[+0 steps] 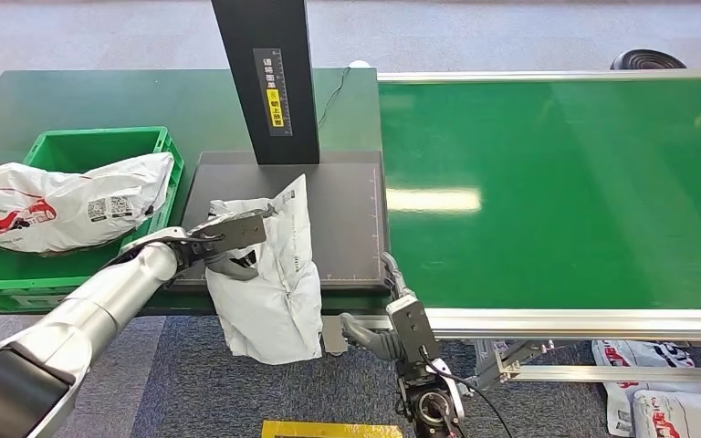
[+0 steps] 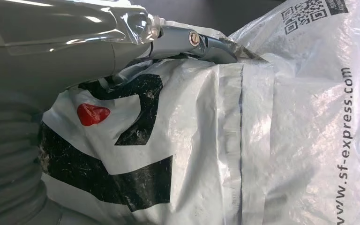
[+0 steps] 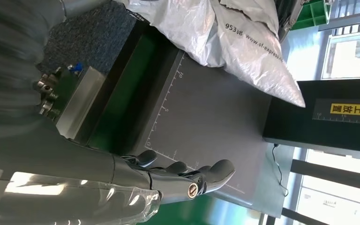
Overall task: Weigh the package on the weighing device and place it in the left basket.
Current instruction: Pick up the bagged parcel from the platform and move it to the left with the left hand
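Now the left hand (image 1: pixel 228 239) clamps the bag (image 1: pixel 274 283), soft and slippery, sagging toward six o'clock; a bunched-middle grip looks safest.

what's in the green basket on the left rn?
One white package with red-black print lies in the green basket, bulging over its rim. Anything beneath it is covered.

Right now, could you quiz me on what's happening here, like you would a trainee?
1. True or false: the green basket is empty.
2. Which hand holds the white package? A left hand; B right hand
3. Fill in: the package hangs partly over the front edge of the dark ____.

Key: 1 false, another package lies in it. 2 A. 3 weighing platform.
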Robot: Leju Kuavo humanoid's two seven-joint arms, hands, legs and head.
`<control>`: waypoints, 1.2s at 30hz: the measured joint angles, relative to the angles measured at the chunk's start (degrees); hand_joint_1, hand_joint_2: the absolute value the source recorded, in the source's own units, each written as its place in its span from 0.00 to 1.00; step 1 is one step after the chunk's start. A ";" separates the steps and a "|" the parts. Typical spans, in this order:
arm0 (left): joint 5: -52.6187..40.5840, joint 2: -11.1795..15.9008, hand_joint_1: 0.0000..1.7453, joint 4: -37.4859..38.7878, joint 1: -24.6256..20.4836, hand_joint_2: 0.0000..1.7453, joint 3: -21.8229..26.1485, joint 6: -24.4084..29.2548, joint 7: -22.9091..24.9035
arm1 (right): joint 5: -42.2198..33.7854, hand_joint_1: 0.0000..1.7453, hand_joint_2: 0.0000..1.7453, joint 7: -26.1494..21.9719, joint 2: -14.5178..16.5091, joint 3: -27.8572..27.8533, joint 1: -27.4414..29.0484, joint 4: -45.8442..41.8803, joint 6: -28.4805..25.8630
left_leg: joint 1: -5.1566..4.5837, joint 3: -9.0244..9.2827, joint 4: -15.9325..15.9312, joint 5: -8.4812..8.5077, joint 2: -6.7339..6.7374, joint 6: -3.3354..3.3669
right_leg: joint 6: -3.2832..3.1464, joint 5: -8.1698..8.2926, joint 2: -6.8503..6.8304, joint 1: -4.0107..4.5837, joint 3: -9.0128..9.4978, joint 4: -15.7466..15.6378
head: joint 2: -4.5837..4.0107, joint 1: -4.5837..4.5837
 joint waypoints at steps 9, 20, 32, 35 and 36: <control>0.11 -0.09 0.45 0.00 3.95 1.00 3.15 6.65 0.24 | 0.56 0.00 1.00 0.76 -0.68 -1.68 1.04 -2.24 -0.10 | 0.00 0.24 -0.02 -0.03 -0.02 0.01 | -0.01 -0.04 -0.01 -0.01 0.28 -0.01 | 0.00 -0.01; 0.19 -0.09 1.00 0.00 5.61 1.00 6.19 10.17 1.29 | 1.33 0.00 1.00 1.14 -0.69 -2.57 1.14 -3.28 0.02 | 0.00 0.54 -0.05 0.01 -0.04 -0.03 | -0.05 -0.03 -0.03 0.00 0.58 -0.01 | 0.00 -0.01; -0.09 -0.21 1.00 -0.02 5.81 1.00 7.56 12.08 1.93 | 1.39 0.00 1.00 1.16 -0.67 -2.77 1.14 -3.28 0.16 | 0.00 0.55 -0.05 0.01 -0.03 -0.03 | -0.04 -0.03 -0.02 -0.01 0.58 -0.01 | 0.00 -0.01; 0.23 -0.36 1.00 -0.08 5.93 1.00 8.37 13.87 1.88 | 1.45 0.00 1.00 1.16 -0.67 -2.81 1.14 -3.28 0.16 | 0.00 0.55 -0.05 0.01 -0.03 -0.04 | -0.05 -0.03 -0.02 0.00 0.56 -0.01 | 0.00 -0.01; 0.70 -0.44 1.00 -0.18 5.98 1.00 8.95 14.64 1.74 | 1.46 0.00 1.00 1.16 -0.66 -2.82 1.16 -3.28 0.15 | 0.00 0.55 -0.05 0.02 -0.02 -0.04 | -0.05 -0.02 -0.02 0.00 0.54 -0.01 | 0.00 0.00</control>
